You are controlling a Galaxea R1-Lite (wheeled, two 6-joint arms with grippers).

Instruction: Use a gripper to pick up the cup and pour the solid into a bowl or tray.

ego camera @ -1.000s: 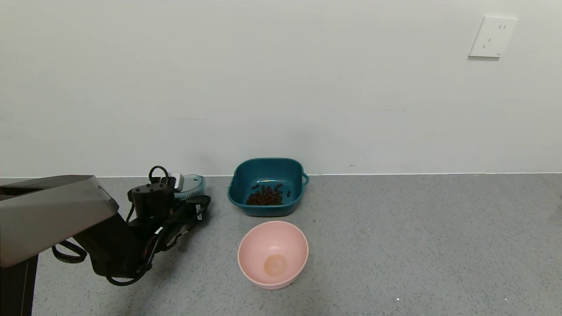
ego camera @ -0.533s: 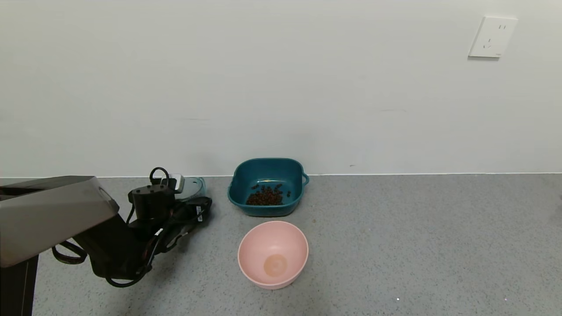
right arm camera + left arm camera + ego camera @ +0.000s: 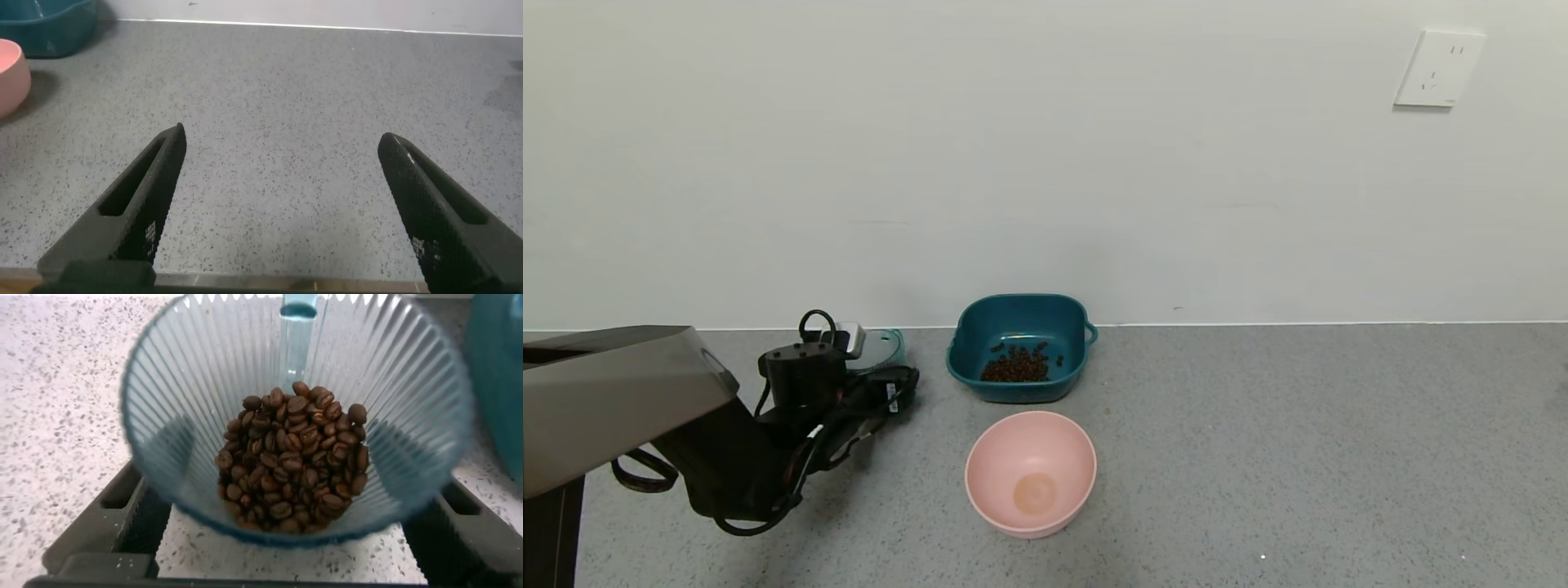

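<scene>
One cup (image 3: 298, 425) sits between the left gripper's (image 3: 286, 539) fingers. Two bowls lie beyond it to its right: one teal basin (image 3: 1019, 347), one pink bowl (image 3: 1030, 472). Brown pellets (image 3: 290, 478) are too many to count.

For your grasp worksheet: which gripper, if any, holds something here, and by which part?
The left gripper is open around the cup, one finger on each side, but does not hold it. The right gripper holds nothing.

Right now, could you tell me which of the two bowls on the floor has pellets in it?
The dark teal basin by the wall holds a pile of brown pellets. The round pink bowl nearer the robot is empty.
</scene>
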